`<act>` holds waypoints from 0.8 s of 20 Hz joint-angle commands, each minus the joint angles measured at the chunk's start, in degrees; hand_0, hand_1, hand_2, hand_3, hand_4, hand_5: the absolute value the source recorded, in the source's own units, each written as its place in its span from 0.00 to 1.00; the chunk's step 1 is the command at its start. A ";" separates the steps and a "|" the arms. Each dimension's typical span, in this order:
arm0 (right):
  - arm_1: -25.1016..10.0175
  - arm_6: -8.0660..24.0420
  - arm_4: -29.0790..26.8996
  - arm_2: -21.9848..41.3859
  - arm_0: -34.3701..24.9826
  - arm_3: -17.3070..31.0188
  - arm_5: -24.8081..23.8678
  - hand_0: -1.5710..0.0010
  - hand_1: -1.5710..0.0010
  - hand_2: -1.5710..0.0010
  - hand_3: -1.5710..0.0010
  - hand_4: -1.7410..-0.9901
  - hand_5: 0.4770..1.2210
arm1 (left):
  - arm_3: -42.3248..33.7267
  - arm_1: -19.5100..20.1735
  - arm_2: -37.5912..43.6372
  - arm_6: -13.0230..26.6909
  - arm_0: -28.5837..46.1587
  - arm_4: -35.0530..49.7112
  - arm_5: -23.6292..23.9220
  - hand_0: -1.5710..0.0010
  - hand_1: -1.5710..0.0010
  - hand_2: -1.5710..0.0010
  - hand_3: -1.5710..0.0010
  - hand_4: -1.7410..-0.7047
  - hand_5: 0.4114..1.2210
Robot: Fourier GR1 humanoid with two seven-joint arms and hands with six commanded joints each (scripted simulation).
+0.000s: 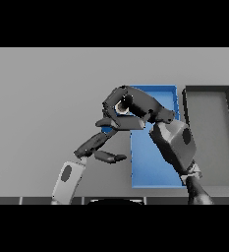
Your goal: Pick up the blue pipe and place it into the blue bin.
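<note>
Though mostly hidden, blue pipe (107, 129) shows under right hand (135, 110).

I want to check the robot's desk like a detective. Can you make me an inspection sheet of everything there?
Surface: grey table, flat and plain.
Job's things: blue pipe, only a small bit shows under the right hand, by the left edge of the blue bin.
Clutter: dark grey bin right of the blue bin.
Hands: right hand curled round the pipe; left hand close below it, fingers straight, holding nothing.
Cables: nothing seen.
Surroundings: dark tiled strip with pale lines and a black rounded shape beyond the table's near edge.
</note>
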 commanded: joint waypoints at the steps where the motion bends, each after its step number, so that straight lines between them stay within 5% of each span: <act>1: -0.99 -0.53 1.09 -2.23 -2.25 1.35 -1.72 0.00 0.00 0.00 0.00 0.00 1.00 | 0.27 -0.18 -0.07 0.53 -0.07 -0.24 0.16 1.00 1.00 1.00 1.00 0.81 0.03; 8: -8.44 0.42 9.19 -13.07 -6.39 13.22 -1.75 0.00 0.00 0.00 0.00 0.00 1.00 | -0.47 0.53 -0.43 -0.16 0.92 -0.80 0.07 1.00 1.00 1.00 1.00 0.82 0.00; 11: -10.03 -0.48 11.79 -16.17 -2.08 15.84 0.27 0.00 0.00 0.00 0.00 0.00 1.00 | 0.13 0.64 -0.17 -0.29 -0.58 -1.47 0.62 1.00 1.00 1.00 1.00 0.84 0.00; 16: -9.92 1.79 13.75 -18.59 8.91 13.04 0.76 0.00 0.00 0.00 0.00 0.00 1.00 | -0.36 0.84 -0.65 -1.02 0.50 -1.78 0.66 1.00 1.00 1.00 1.00 0.84 0.01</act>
